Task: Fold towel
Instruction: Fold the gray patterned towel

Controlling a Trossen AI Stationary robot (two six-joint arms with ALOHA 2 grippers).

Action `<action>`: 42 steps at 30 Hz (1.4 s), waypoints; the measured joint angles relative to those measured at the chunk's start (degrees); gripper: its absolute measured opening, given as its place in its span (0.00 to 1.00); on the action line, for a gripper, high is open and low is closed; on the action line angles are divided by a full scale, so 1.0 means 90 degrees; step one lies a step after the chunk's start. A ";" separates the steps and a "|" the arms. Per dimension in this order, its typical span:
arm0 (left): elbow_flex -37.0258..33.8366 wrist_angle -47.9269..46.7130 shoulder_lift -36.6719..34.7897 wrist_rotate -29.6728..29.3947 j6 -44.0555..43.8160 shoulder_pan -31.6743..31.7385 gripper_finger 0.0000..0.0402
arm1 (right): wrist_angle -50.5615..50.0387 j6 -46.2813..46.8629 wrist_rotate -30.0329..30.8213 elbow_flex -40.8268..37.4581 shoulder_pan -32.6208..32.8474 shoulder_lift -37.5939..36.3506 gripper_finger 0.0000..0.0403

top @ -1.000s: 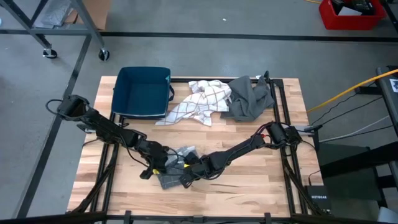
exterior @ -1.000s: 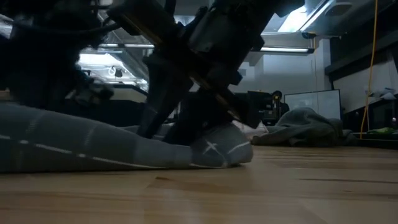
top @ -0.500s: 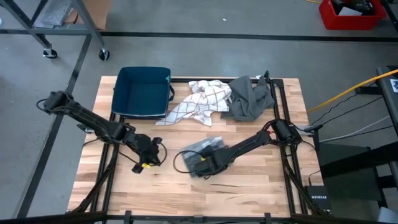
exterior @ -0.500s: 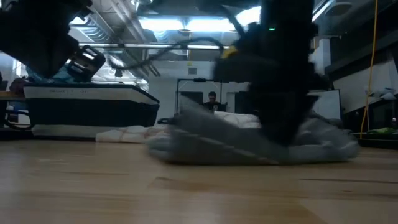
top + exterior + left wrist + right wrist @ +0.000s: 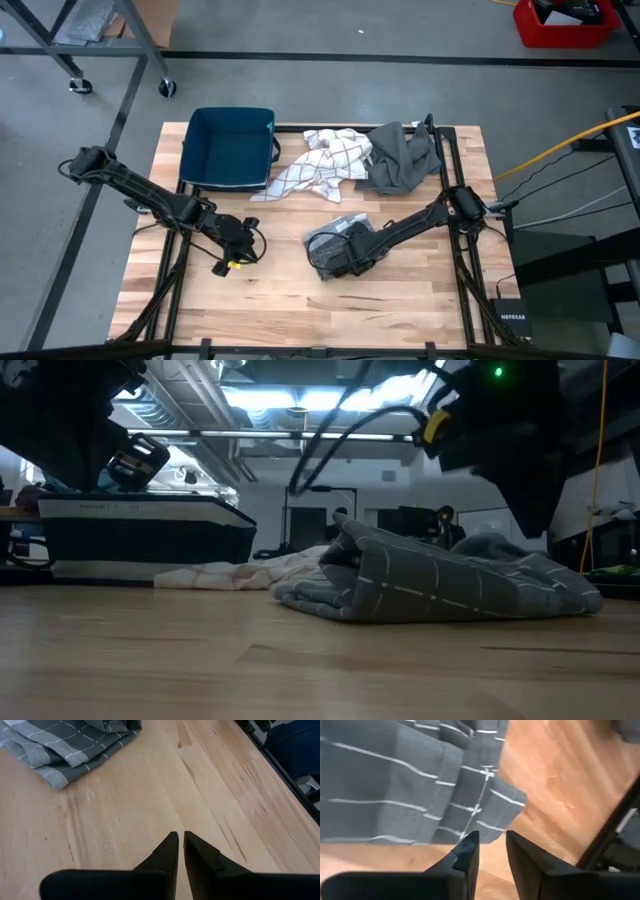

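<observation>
The grey towel [image 5: 332, 240] with white grid lines lies folded in a thick bundle at the middle of the table, resting flat on the boards [image 5: 440, 585]. My right gripper [image 5: 346, 256] hangs just above its near right side, pointing steeply down. Its fingers [image 5: 491, 842] are a little apart, with nothing between them and the towel [image 5: 395, 780] below. My left gripper [image 5: 250, 243] is shut [image 5: 178, 840] over bare wood to the left of the towel [image 5: 65, 745].
A dark blue bin [image 5: 230, 147] stands at the far left. A white checked cloth [image 5: 322, 165] and a dark grey cloth [image 5: 402, 158] lie crumpled along the far edge. Bare wood stretches along the near edge and to the towel's right.
Both grippers were down on the towel near the front centre. My left gripper has drawn back toward the left and risen off it. My right gripper dragged the towel toward the right and far side, where it lies bunched and folded, then tipped downward and rose clear of it.
</observation>
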 joint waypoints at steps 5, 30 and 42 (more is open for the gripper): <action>0.0000 0.0007 0.0000 0.0001 0.0039 0.0000 0.05 | 0.0951 0.0190 -0.0017 0.0004 0.0000 -0.0490 0.12; 0.0002 0.0017 0.0002 -0.0009 0.0313 0.0000 0.05 | 0.2629 0.0747 -0.0837 0.0024 0.0335 0.0767 0.02; 0.0002 0.0022 0.0005 -0.0011 0.0340 0.0002 0.05 | 0.2048 0.2243 -0.1080 0.0017 0.1072 0.0245 0.02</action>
